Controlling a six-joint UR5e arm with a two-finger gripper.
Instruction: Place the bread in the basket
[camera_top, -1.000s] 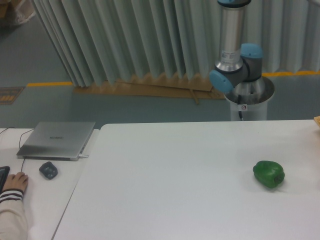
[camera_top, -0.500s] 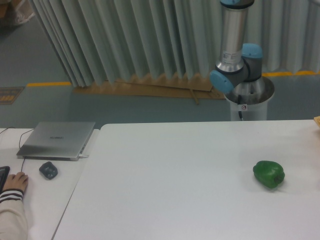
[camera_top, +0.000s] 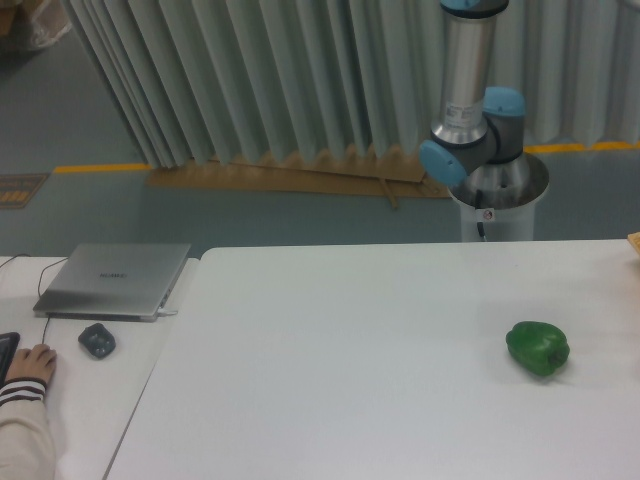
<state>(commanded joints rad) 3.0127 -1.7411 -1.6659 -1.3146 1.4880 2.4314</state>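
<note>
While the arm's silver-and-blue base section (camera_top: 470, 120) stands at the upper right of the frame, its upper links run out of the top edge and the gripper is out of view, so its opening cannot be told. No bread shows anywhere in frame; a tan sliver at the far right edge (camera_top: 634, 243) may be part of the basket or some other object, too cropped to identify. Judged from this, the task's progress cannot be settled: the loaf is neither seen lying on the white tabletop (camera_top: 350, 380) nor seen placed.

Count of visible items: one glossy green bell pepper (camera_top: 538, 348), lower right, alone on the tabletop; one closed silver laptop (camera_top: 113, 279) at left on the adjoining desk; one dark grey mouse (camera_top: 97, 340) just below it; one human hand in a striped cuff (camera_top: 30, 365), lower left.
</note>
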